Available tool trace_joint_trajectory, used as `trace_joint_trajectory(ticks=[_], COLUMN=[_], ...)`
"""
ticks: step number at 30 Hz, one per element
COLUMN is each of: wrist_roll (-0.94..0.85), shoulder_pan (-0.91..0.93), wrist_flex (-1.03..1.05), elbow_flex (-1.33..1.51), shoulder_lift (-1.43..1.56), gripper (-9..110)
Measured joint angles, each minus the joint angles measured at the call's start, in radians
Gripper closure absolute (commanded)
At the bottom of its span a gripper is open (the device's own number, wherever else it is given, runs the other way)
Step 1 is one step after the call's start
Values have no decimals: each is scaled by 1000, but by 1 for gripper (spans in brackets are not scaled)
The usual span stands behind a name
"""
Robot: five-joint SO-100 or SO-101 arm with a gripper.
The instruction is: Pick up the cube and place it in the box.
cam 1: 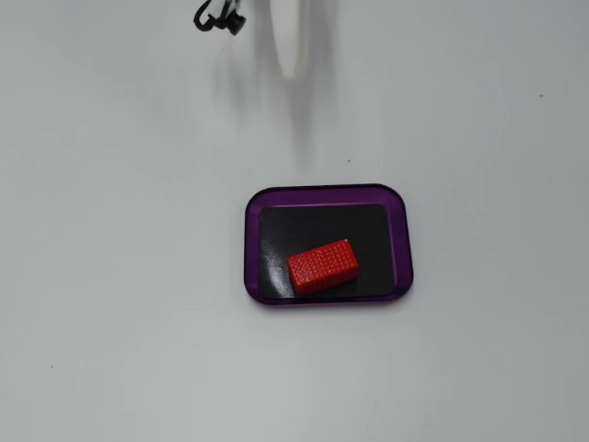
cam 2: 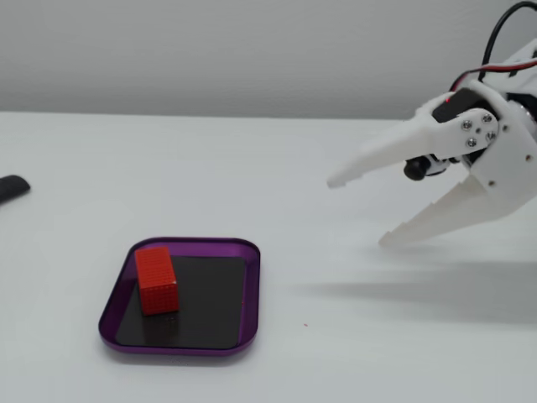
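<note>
The red cube lies inside the box, a purple-rimmed tray with a black floor, toward its near-left part in a fixed view. In the side fixed view the cube stands at the tray's left edge. My white gripper is open and empty, raised above the table well to the right of the tray in that view. From above only one white fingertip shows at the top edge, far from the tray.
A black cable end lies at the top of the view from above. A dark object sits at the left edge of the side view. The table is plain white.
</note>
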Motion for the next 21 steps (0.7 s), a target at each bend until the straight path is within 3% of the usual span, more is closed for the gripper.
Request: trace_joint_trajectory(ticks=[15, 17, 20, 21], wrist_roll=[-8, -5, -5, -5], shoulder_pan=[-12, -12, -12, -12], wrist_flex=[291, 295, 298, 299], elbow_flex=[89, 89, 89, 89], shoulder_lift=[0, 0, 0, 0], gripper=[79, 85, 104, 102])
